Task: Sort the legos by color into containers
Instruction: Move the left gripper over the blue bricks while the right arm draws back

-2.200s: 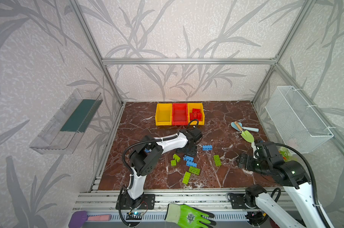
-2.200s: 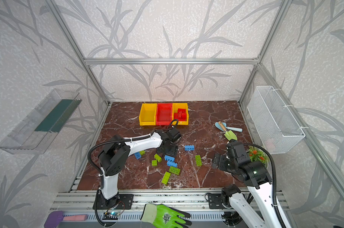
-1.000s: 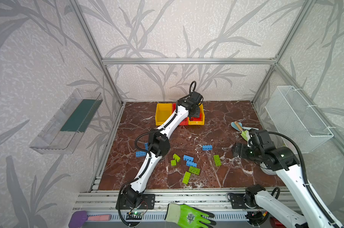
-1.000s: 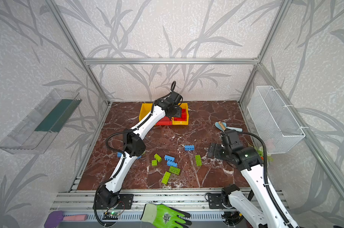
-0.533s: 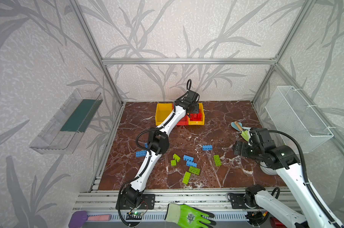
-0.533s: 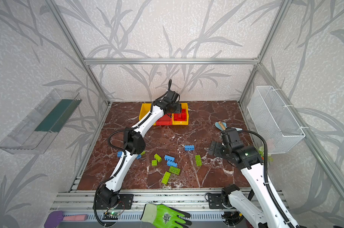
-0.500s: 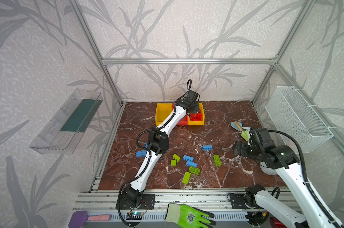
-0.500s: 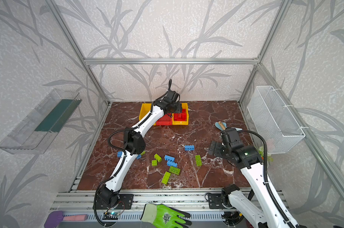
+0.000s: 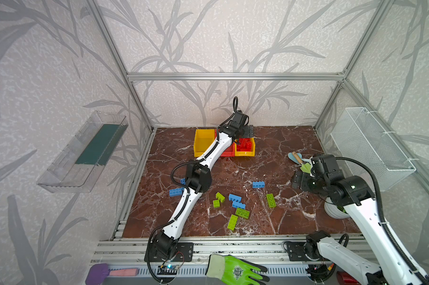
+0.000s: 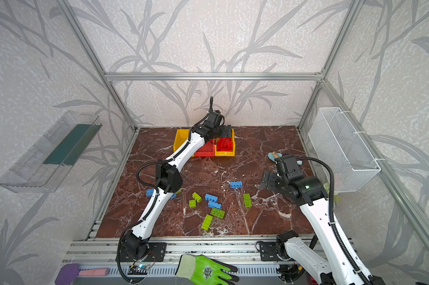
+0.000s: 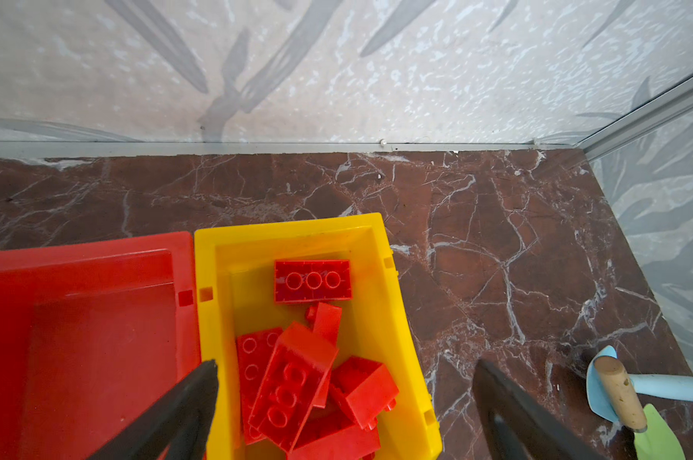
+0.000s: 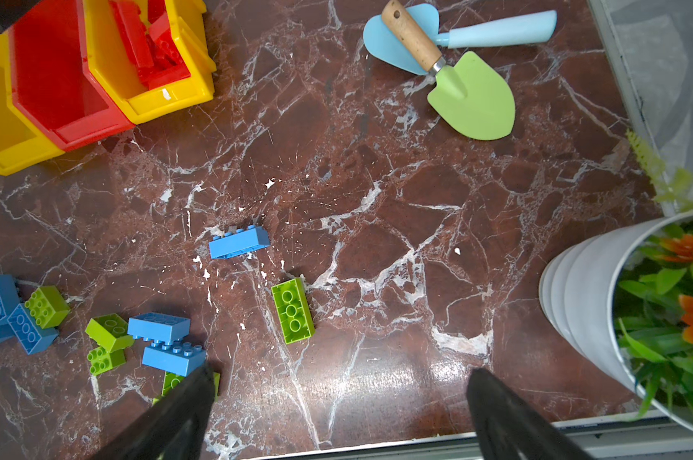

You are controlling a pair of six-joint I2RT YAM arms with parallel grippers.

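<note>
Three joined containers stand at the back: a yellow bin [image 9: 203,142], a red bin [image 11: 98,318] and a second yellow bin [image 11: 376,278]. That second yellow bin holds several red legos [image 11: 293,382]. My left gripper [image 11: 347,364] hangs open over it, holding nothing; both top views show it there [image 9: 248,132] [image 10: 227,132]. Blue legos [image 9: 258,184] [image 12: 239,242] and lime green legos [image 9: 270,199] [image 12: 293,310] lie loose on the marble floor. My right gripper [image 12: 339,371] is open and empty above the floor, right of the loose bricks [image 9: 297,179].
Two toy trowels [image 9: 298,159] lie at the right. A white pot with a plant [image 12: 584,302] stands near the right arm. A wire basket [image 9: 371,143] hangs on the right wall and a clear tray [image 9: 85,153] on the left. A green glove [image 9: 233,270] lies in front.
The left arm has gone from the loose bricks up to the bins, and its jaws have spread wide over the right yellow bin. The right arm has shifted slightly back.
</note>
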